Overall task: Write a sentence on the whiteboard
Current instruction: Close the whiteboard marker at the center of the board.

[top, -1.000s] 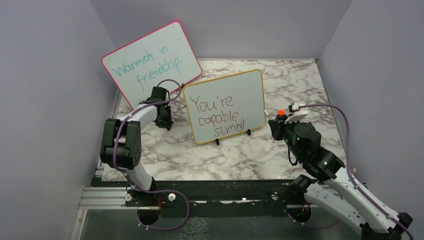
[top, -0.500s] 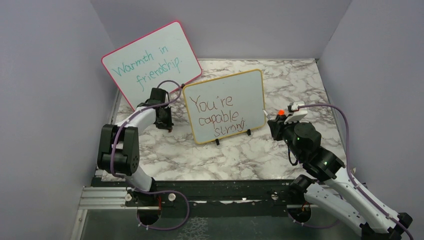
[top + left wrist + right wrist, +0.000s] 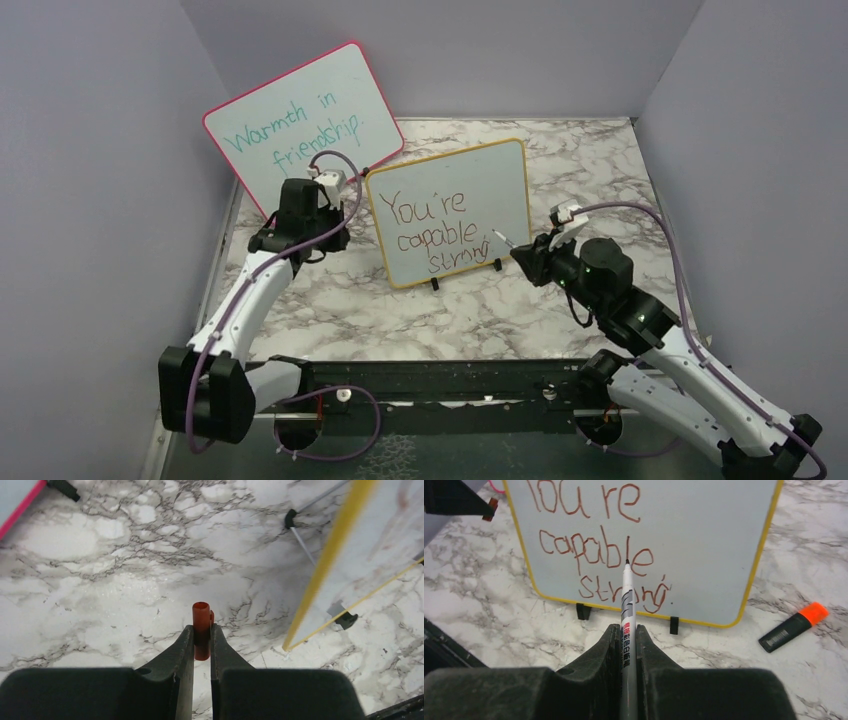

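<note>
Marble table (image 3: 460, 320), pink board (image 3: 300, 120) behind whiteboard (image 3: 470, 180) — left pincer (image 3: 202, 635) pinches cap (image 3: 201, 616), right pincer (image 3: 626, 630) marker (image 3: 626, 592).

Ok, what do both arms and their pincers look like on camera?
The left arm and right arm have white links with black joint housings. A purple cable runs along each. The left pincer and right pincer each have two matte black fingers, broad at the base and tapering to narrow flat tips.
</note>
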You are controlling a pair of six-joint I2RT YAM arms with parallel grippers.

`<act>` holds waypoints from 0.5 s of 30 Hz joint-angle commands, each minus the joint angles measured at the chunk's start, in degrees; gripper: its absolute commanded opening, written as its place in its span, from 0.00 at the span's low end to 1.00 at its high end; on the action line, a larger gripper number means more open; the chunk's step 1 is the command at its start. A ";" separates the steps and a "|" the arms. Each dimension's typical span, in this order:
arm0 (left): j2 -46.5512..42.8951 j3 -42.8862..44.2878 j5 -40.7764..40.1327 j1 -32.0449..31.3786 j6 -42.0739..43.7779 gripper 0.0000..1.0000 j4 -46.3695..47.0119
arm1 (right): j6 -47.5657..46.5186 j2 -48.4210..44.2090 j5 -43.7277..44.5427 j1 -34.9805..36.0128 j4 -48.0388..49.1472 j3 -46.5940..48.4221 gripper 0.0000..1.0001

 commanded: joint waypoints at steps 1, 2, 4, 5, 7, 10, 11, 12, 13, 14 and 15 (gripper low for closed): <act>-7.69 -1.00 2.57 -2.98 5.92 0.00 1.07 | -2.39 1.86 -10.99 -0.35 2.64 3.34 0.01; -9.65 -0.92 2.67 -3.66 7.68 0.00 1.05 | -2.65 2.30 -12.37 -0.35 2.97 3.59 0.01; -13.28 -0.88 3.48 -5.00 11.08 0.00 1.03 | -2.60 3.11 -15.16 -0.35 3.97 3.89 0.01; -15.16 -0.91 4.38 -5.66 13.21 0.00 1.07 | -2.49 3.51 -16.78 -0.32 4.66 4.13 0.01; -17.96 -0.72 5.74 -7.00 17.33 0.00 0.96 | -2.27 4.29 -19.48 -0.31 5.87 4.69 0.01; -20.35 -0.16 8.16 -8.82 23.23 0.00 0.48 | -1.96 5.36 -22.26 -0.35 7.99 5.20 0.01; -20.77 0.02 8.76 -9.55 24.99 0.00 0.38 | -1.91 5.80 -23.12 -0.28 8.47 5.45 0.01; -21.04 0.13 9.47 -10.23 26.70 0.00 0.33 | -1.87 6.28 -24.20 -0.30 8.80 5.73 0.01; -21.30 0.26 10.33 -11.05 28.56 0.00 0.14 | -2.09 6.82 -25.38 -0.34 8.97 6.09 0.01; -21.39 0.42 11.15 -11.81 30.64 0.00 -0.07 | -2.34 7.38 -26.41 -0.34 9.18 6.33 0.01; -21.55 0.45 11.81 -12.63 32.69 0.00 -0.31 | -2.26 7.76 -27.35 -0.30 9.52 6.48 0.01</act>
